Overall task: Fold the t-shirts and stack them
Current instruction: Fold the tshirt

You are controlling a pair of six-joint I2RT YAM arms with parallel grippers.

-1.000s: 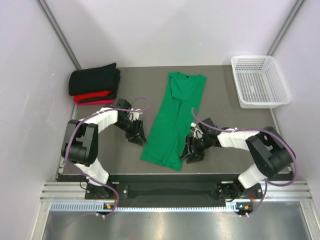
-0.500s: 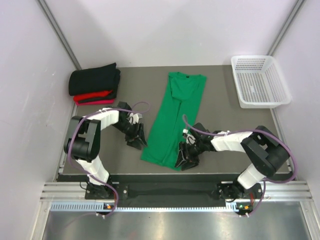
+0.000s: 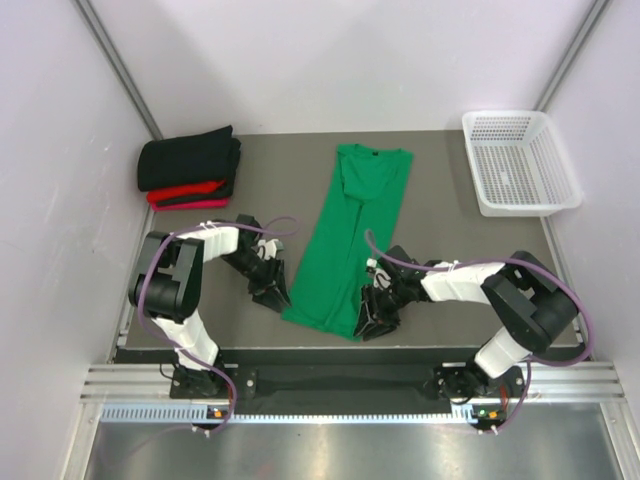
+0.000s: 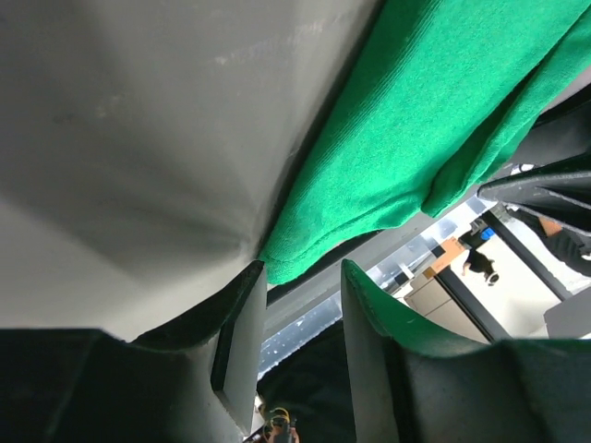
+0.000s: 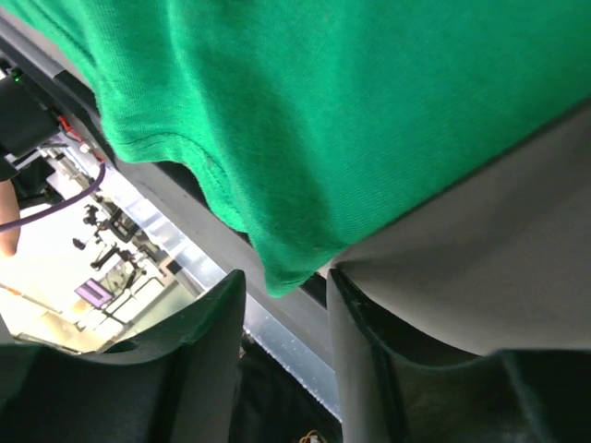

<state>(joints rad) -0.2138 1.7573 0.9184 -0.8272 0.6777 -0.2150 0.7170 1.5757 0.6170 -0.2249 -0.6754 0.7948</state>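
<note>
Your left claw (image 4: 303, 277) stands part open with nothing between its jaws. The near-left corner of the green shirt (image 3: 345, 240) lies right at the mouth of the gap. Your right claw (image 5: 284, 288) is also part open and empty, with the near-right corner just off its tips.

Over the last second both claws have slid toward you along the shirt's long sides, down to the hem (image 3: 320, 320). The right one has narrowed as it came.

The shirt itself has not shifted. It lies flat on the table (image 3: 440, 200) as 1 long strip, slightly aslant, with the collar (image 3: 372, 152) at the far end. The black shirt (image 3: 190, 157) sits folded on the red shirt (image 3: 185, 192) at the far left, well apart.

I judge you are lined up for a 2-corner pinch, to carry the hem up toward the collar. Neither corner is caught yet, so push in a little before you close. The strip is layered, and a shallow bite may lift only the top ply.
</note>
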